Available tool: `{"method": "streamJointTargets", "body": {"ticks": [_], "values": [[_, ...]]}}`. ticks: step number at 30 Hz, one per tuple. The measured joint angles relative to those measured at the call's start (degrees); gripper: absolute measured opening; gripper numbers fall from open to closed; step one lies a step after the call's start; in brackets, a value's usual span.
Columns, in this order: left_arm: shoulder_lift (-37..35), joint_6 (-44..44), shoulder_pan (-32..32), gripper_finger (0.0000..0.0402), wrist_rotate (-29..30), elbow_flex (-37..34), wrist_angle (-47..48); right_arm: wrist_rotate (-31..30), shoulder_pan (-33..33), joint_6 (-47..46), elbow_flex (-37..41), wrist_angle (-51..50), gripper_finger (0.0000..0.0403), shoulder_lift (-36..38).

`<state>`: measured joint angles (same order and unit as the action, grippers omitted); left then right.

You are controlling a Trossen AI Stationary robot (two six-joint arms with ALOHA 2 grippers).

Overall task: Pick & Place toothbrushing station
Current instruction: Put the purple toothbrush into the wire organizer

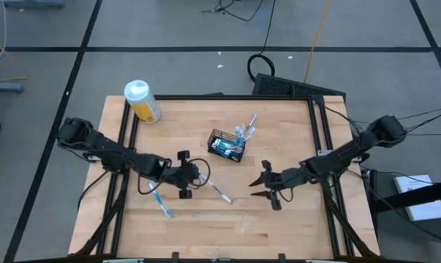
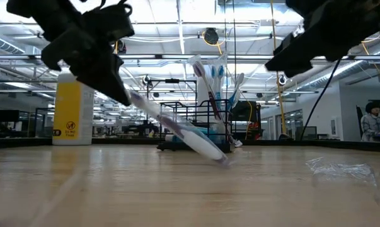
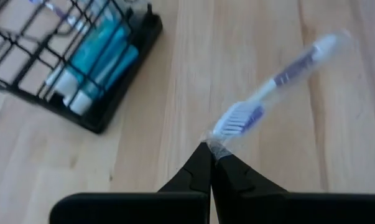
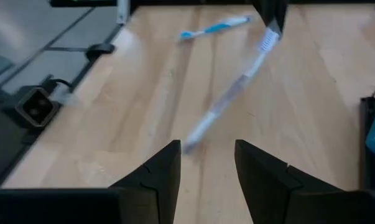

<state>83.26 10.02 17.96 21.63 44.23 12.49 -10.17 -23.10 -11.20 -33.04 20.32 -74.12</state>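
Yellow bottle (image 1: 141,101) stands at the far-left corner of the worktop (image 1: 279,219), outside the job. Nearer the front edge on the left, a blue brush (image 1: 160,204) lies flat and loose. Just right of it, the left end effector (image 1: 196,175) has its fingers pinched together on the head end of a wrapped brush (image 1: 219,191); the low view shows that brush slanting down, its far end touching or nearly touching the wood. In the left wrist view the tips close on the clear wrap right at the bristles (image 3: 238,118).

Further right and toward the back, the basket (image 1: 227,145) sits mid-worktop, teal tubes (image 3: 97,59) lying inside and several brushes (image 1: 244,131) standing up out of it.

On the right, the right end effector (image 1: 265,184) hovers with fingers apart, holding nothing, aimed at the slanting brush.

By my judgement the brush is light and stiff, but its film wrap looks slick, and a pinch at one end lets it swing. A hold nearer mid-handle should steady it. The mesh basket looks light enough to slide if bumped.
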Motion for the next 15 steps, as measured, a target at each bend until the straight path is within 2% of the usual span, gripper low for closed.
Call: {"method": "streamJointTargets", "body": {"ticks": [5,10,15], "values": [[0.0,-1.1,0.0,0.0000,0.0,1.1,-0.6,5.6,2.4,0.0,0.0,7.6,0.0141,-6.6],[0.0,-1.4,0.0,0.0000,0.4,1.1,-0.9,9.7,4.0,0.8,0.0,19.9,0.0142,-13.0],[0.0,-2.0,0.0,0.0000,0.5,1.1,-2.8,11.7,6.3,-2.1,-1.8,25.0,0.0169,-16.2]]}}
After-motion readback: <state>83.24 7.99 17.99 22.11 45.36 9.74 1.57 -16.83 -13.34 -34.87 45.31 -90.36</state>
